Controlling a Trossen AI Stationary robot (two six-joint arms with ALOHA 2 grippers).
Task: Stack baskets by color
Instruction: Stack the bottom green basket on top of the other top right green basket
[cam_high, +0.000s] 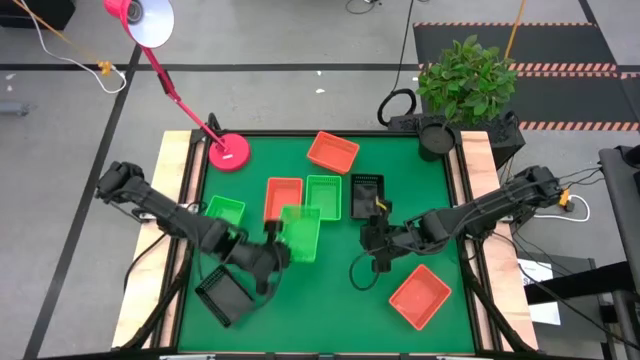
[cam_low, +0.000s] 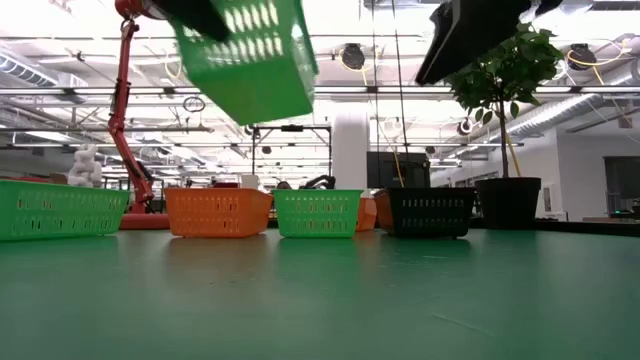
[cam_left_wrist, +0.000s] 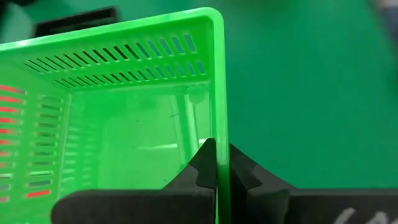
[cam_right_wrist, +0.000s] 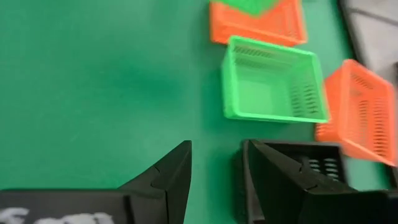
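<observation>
Above the middle of the green table (cam_high: 440, 200), the left gripper (cam_left_wrist: 216, 163) has its fingers pinched tight on one side wall of a green basket (cam_high: 300, 233), which hangs clear of the mat and tilted, as the low view shows. Just beside it on the table lie an orange basket (cam_high: 284, 196) and a second green basket (cam_high: 323, 195), with a third green one (cam_high: 226, 210) nearer the left arm and a black basket (cam_high: 224, 296) close to the near left edge. The right gripper (cam_right_wrist: 216, 163) hovers well above the table with its fingers part open and nothing between them, one finger towards another black basket (cam_high: 366, 190); two more orange baskets, one (cam_high: 332, 152) at the far side and one (cam_high: 419, 296) near the right front, sit well apart. The grip is on a single thin wall, so the carried basket could swing or slip free if moved quickly. Being tilted, it may catch a rim instead of nesting when lowered onto its green partner, and it could nudge the neighbouring orange one aside. The right finger could also shove the black basket if lowered.
</observation>
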